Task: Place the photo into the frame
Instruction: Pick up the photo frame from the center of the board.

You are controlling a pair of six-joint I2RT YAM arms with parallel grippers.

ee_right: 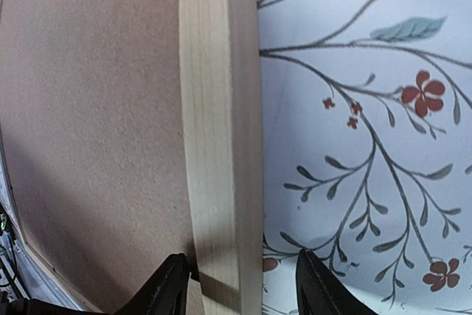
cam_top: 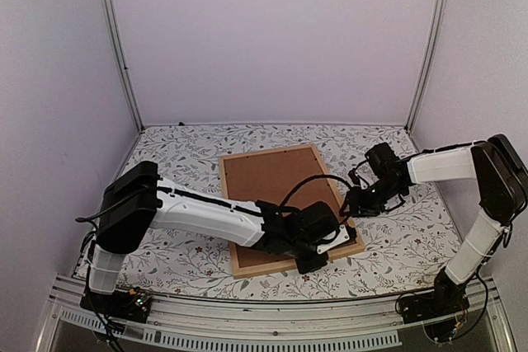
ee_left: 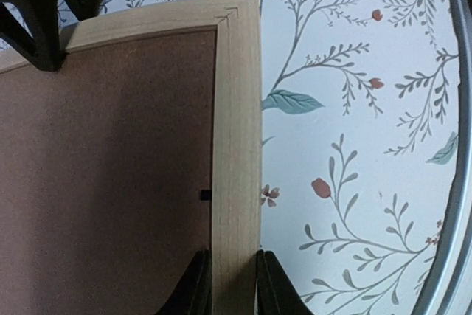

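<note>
- Left gripper [ee_left: 232, 289] jaws: closed narrow on the near rail of the frame [ee_left: 236, 145], one finger against each side of the wood.
- Right gripper [ee_right: 236, 285] jaws: parted, straddling the right rail near the near-right corner; inner finger beside the wood, outer finger apart from it.
- Frame: light wood, lying flat and face down at mid-table, slightly skewed.
- Backing board [cam_top: 272, 179]: brown, filling the frame, facing up.
- Tablecloth [cam_top: 181, 154]: white, floral print, under the frame.
</note>
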